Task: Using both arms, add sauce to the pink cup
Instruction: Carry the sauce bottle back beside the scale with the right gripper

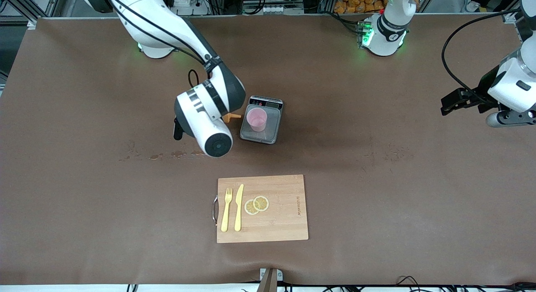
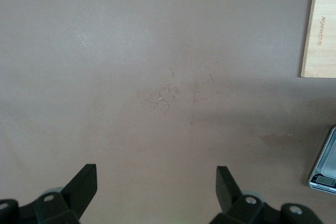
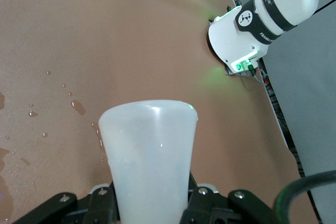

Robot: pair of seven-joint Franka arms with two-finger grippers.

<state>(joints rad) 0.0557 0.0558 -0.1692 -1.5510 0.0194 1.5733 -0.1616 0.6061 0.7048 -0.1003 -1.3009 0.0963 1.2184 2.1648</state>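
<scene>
While the left gripper [image 2: 156, 187] waits with its fingers [image 2: 84, 182] spread wide over bare counter [image 1: 377, 179] at the left arm's end, the right gripper [image 3: 152, 203] has its fingers clamped on the sauce bottle [image 3: 149, 156], whose orange nozzle [image 1: 231, 116] points at the pink cup [image 1: 256, 119]. The cup stands upright on a scale [image 1: 272, 133], near mid-counter.

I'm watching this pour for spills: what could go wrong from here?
1. The sauce bottle, clamped in the right gripper, has its orange nozzle beside the pink cup, not over it, so sauce could land on the scale.
2. The light cup could tip if the nozzle nudges it.
3. The open left gripper waits over bare table, so nothing steadies the cup.
</scene>
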